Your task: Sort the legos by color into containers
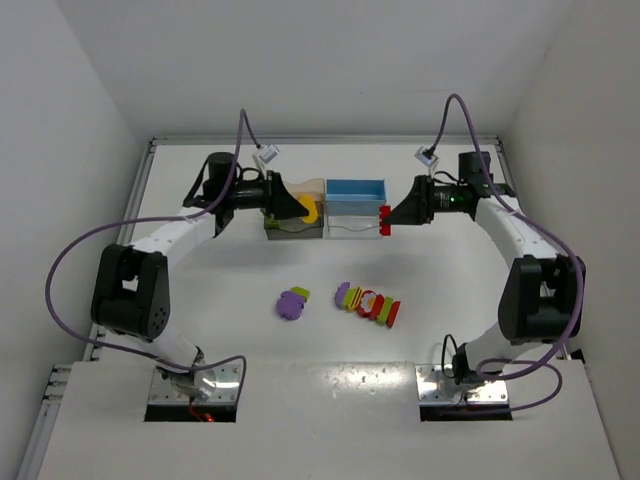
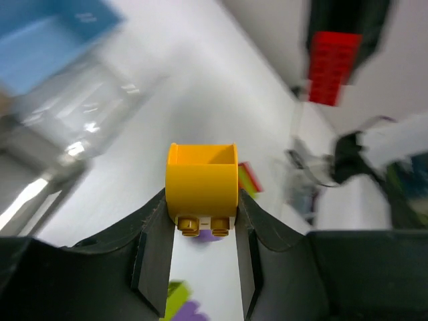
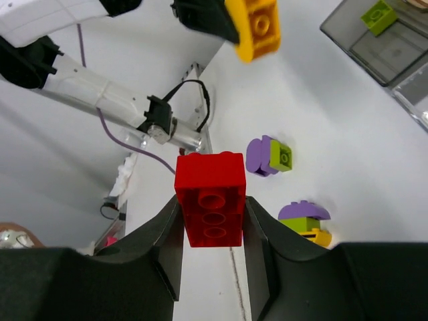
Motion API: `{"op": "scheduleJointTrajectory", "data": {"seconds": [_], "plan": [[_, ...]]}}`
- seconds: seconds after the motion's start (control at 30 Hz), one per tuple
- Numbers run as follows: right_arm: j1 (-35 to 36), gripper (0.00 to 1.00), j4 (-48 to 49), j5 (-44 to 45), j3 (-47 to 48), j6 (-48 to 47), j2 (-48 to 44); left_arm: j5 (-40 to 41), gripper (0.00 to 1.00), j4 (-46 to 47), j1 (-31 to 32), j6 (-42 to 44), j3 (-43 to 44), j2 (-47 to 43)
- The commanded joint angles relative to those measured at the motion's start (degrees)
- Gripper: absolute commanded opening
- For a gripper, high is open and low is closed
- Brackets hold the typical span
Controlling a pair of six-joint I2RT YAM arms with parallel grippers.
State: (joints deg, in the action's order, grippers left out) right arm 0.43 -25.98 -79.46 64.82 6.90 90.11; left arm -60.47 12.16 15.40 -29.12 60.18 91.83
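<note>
The left gripper [image 1: 306, 209] hangs to the left of the blue bin [image 1: 355, 182], its 2 fingers clamped on a yellow lego [image 2: 202, 184] that has a curved face and studs showing at its lower end. In the top view this piece sits over the line between the tan bin [image 1: 308, 186], which touches the blue bin's left side, and the dark grey bin [image 1: 293, 229], diagonally front-left of the blue bin.

The right gripper [image 1: 388, 219] is at the blue bin's front right corner, gripping a red lego [image 3: 212, 197] between narrow-set fingers, just off the right end of the clear bin [image 1: 352, 229] that stands directly in front of the blue bin.

1 green lego [image 3: 378, 17] lies inside the dark grey bin.

On the table [image 1: 320, 360], well in front of the blue bin, a purple lego [image 1: 290, 305] touches a small green piece [image 1: 301, 293], and a row of mixed-colour legos [image 1: 368, 303] lies near it, on its right.
</note>
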Motion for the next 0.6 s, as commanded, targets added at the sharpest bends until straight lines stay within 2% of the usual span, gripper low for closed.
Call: {"op": "scheduleJointTrajectory", "data": {"seconds": [0.0,0.03,0.13,0.23,0.37,0.57], "plan": [[-0.43,0.0,-3.1,0.7,3.2,-5.48,-1.25,10.41,0.1,-12.88,-2.21,14.04,3.6,-3.59],[-0.95,0.0,-4.16,1.41,3.21,-6.62,-1.25,19.33,0.1,-15.22,-2.21,16.36,4.93,-3.59],[-0.95,0.0,-6.71,3.52,4.62,-9.53,-0.72,36.05,0.1,-18.75,-1.43,20.15,8.62,-2.1],[-0.95,0.0,-7.33,4.31,5.14,-10.06,-0.72,46.45,0.16,-19.9,0.06,21.74,10.92,0.54],[-1.48,0.0,-7.33,4.84,5.14,-10.06,-0.72,54.29,0.21,-19.9,1.13,22.36,13.73,3.43],[-1.48,0.0,-7.33,5.36,5.14,-10.06,-1.25,61.24,0.24,-19.9,2.88,25.96,17.5,8.88]]}}
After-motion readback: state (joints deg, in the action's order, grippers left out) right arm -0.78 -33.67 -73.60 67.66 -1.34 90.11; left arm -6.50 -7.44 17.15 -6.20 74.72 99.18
